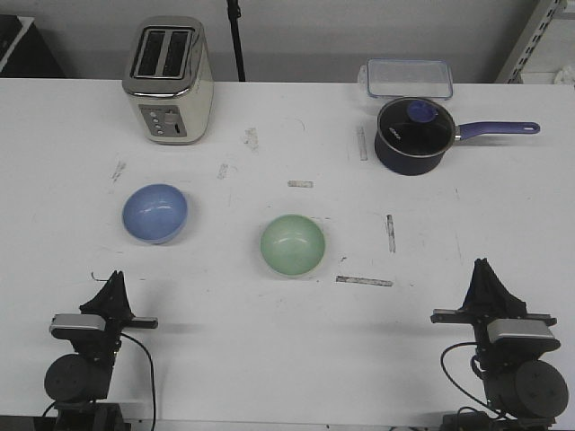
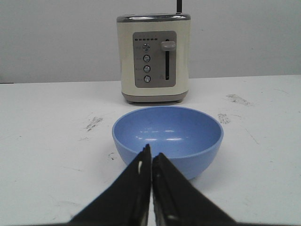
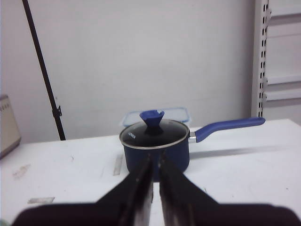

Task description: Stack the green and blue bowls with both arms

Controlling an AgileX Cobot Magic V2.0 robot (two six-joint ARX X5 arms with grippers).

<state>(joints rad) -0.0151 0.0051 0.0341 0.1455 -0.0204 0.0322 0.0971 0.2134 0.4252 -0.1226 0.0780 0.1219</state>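
Front view findings: the white counter (image 1: 269,350) carries scuff marks and short strips of tape. The blue bowl (image 1: 154,213) sits upright on the left half of the counter, in front of the toaster (image 1: 168,80). The green bowl (image 1: 292,244) sits upright near the centre, to the right of the blue bowl and a little nearer the robot; the two are well apart and not stacked. Both bowls appear empty.

At the back right stands a dark blue saucepan (image 1: 411,136) with a glass lid and a long handle pointing right. A clear lidded container (image 1: 406,78) lies just behind it.

The left gripper (image 1: 113,282) rests at the near left edge, in front of the blue bowl and apart from it. The right gripper (image 1: 485,272) rests at the near right edge, well clear of both bowls.

Left wrist view: the left fingers (image 2: 138,186) are drawn together, only a thin slit between them, holding nothing. The blue bowl (image 2: 167,137) lies directly beyond the tips, with the toaster (image 2: 154,57) behind it.

Right wrist view: the right fingers (image 3: 136,188) are likewise together, a narrow gap showing, and they hold nothing. They point toward the saucepan (image 3: 156,146), which stands far across the counter.
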